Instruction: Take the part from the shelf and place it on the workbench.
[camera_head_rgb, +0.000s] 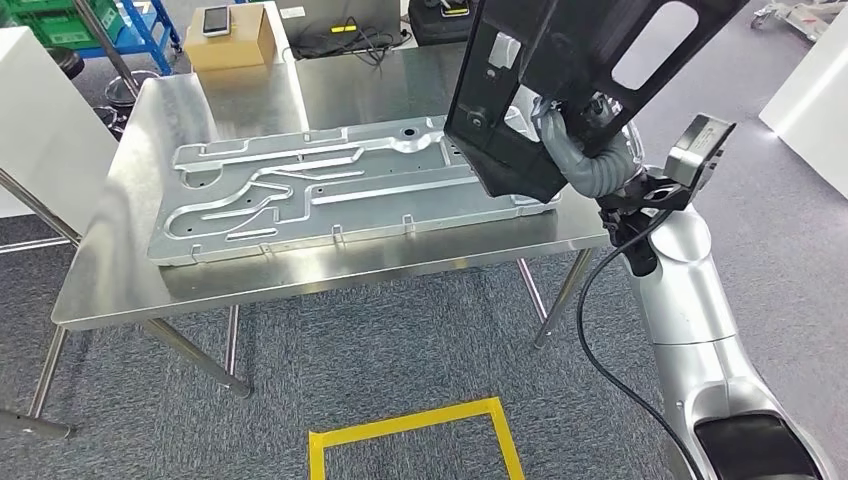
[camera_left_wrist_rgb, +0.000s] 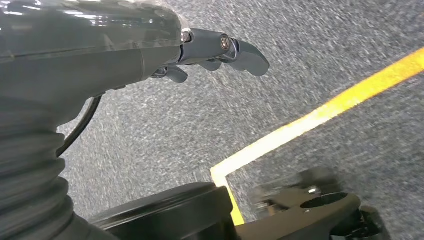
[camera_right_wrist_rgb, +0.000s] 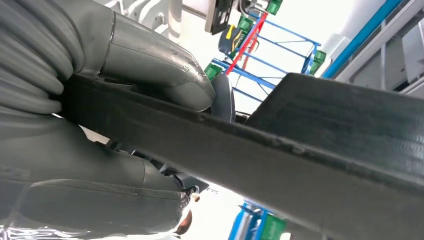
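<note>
Grey carpet covers the floor, with a square of yellow tape on it near the robot. On the carpet stands a shiny metal desk. A big flat silver plate with grooves lies on the desk and takes up much of its top. On the far side of the desk sit a brown cardboard box with a phone on it, and some dark things with cables that are hard to make out.

The right hand is up high over the right end of the desk. It holds the black part, a large flat plastic piece with holes in it. The part is in the air, tilted, above the right end of the silver plate and not touching it. In the right wrist view the thick grey thumb lies on one side of the part's dark edge and the rest of the hand on the other, so the fingers grip the part.

The left hand hangs down over the carpet. Its fingers are a little bent and hold nothing.
</note>
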